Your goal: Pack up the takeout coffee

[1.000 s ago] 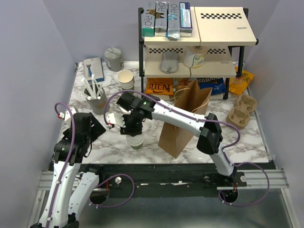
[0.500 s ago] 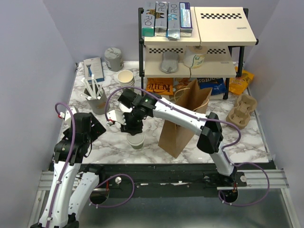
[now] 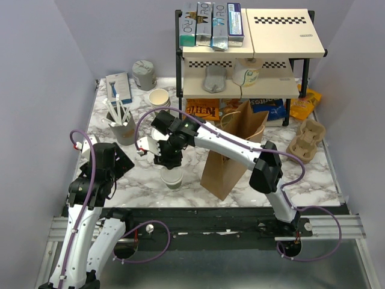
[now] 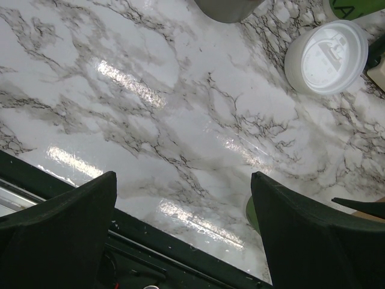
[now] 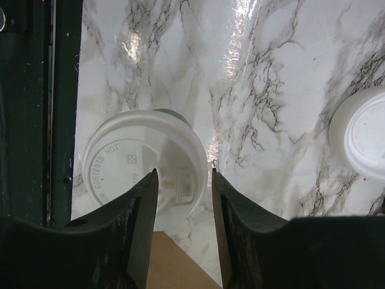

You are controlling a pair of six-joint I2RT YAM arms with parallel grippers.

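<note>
The takeout coffee (image 3: 172, 178), a small lidded paper cup, stands on the marble table near the front edge. In the right wrist view its white lid (image 5: 123, 159) lies straight below my fingers. My right gripper (image 3: 166, 159) hovers just above and behind the cup, open and empty (image 5: 183, 171), not touching the lid. My left gripper (image 3: 120, 161) is open and empty over the table's front left (image 4: 183, 176). A sliver of the cup's green band (image 4: 249, 214) shows beside its right finger. The brown paper bag (image 3: 231, 150) stands open to the right of the cup.
A small stack of white lids (image 3: 144, 146) lies behind the cup, also seen from both wrists (image 4: 325, 57) (image 5: 361, 141). A grey cup of white sticks (image 3: 120, 124), lidless cups (image 3: 159, 99), a shelf rack (image 3: 240, 54) and a cup carrier (image 3: 307, 139) stand behind.
My right gripper has shifted slightly right and back above the cup. The cup and the left arm have not moved.
</note>
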